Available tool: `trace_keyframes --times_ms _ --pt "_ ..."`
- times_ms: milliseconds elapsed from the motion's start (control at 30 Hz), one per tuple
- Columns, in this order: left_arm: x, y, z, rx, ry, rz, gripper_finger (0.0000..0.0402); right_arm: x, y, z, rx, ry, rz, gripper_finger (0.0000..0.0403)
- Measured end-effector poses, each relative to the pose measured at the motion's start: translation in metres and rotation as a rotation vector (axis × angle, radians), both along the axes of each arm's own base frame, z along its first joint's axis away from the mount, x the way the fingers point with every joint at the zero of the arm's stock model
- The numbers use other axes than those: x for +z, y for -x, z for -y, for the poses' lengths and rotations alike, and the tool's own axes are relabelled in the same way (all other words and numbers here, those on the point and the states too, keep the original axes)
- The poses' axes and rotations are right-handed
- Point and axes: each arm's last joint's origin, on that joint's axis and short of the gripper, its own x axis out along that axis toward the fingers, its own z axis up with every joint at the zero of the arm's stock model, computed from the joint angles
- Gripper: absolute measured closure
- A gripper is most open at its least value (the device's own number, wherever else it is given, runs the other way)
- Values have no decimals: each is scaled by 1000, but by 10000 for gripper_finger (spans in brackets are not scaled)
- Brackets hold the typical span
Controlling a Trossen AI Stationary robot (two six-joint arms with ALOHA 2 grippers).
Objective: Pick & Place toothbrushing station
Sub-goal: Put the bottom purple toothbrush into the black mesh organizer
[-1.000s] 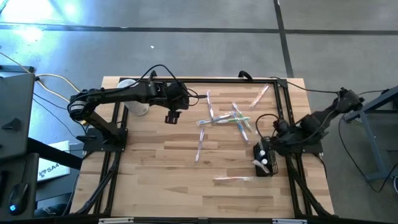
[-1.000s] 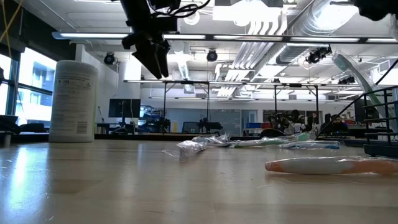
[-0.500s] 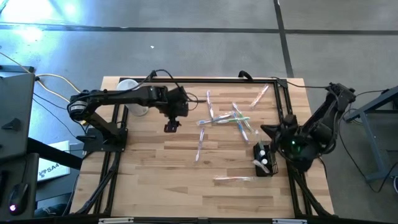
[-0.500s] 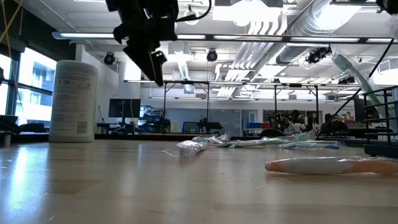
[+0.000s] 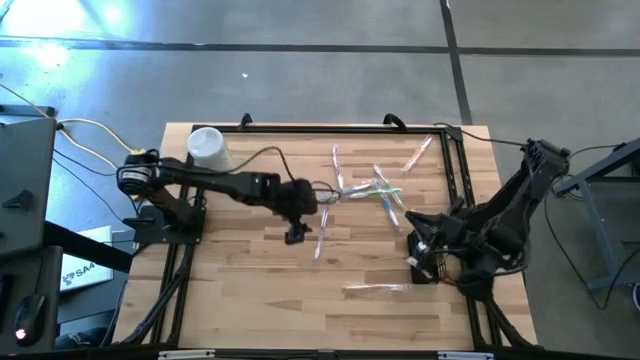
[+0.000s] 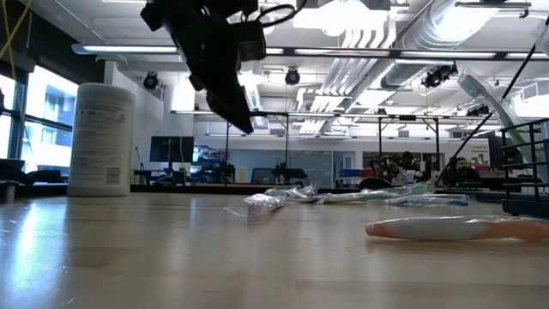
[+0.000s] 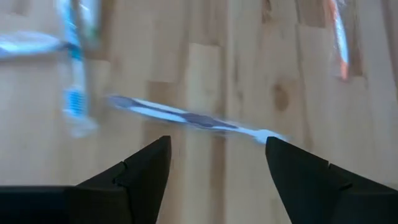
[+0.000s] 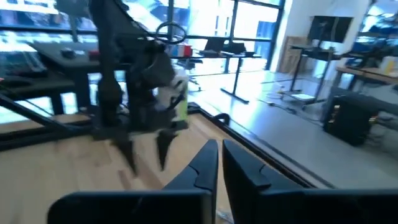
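Observation:
Several thin wrapped toothbrushes lie scattered flat on the wooden table. One of them lies alone near the middle. My left gripper hangs open just left of it and above the table. In the left wrist view that toothbrush lies beyond the fingertips of my left gripper. The black mesh holder stands at the right, partly under my right arm. My right gripper is shut on nothing, level, pointing toward the left arm.
A white canister stands at the far left corner. An orange-tinted wrapped toothbrush lies near the front edge. A black frame runs along the table's edges.
My left gripper has gone down and toward the table's right and near edges, up to the lone toothbrush, rolling as it went and staying open. My right arm has risen over the holder, and its gripper has tipped up to level.

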Motion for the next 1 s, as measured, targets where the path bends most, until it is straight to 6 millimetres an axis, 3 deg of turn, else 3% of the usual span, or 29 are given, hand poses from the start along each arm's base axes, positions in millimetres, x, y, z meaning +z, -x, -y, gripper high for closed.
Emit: trace_keyframes --times_ms 233,500,633,1000 --pt "-15 -15 33 7 21 39 144 -2 -17 4 -54 56 -51 305" --pt "-36 -28 43 303 38 52 144 -3 -24 13 -90 45 -65 211" --pt "-47 -30 35 431 42 21 144 -7 -32 16 -95 30 -103 195" --pt "-84 -44 29 463 111 -44 144 -30 -57 18 -133 81 -227 195"
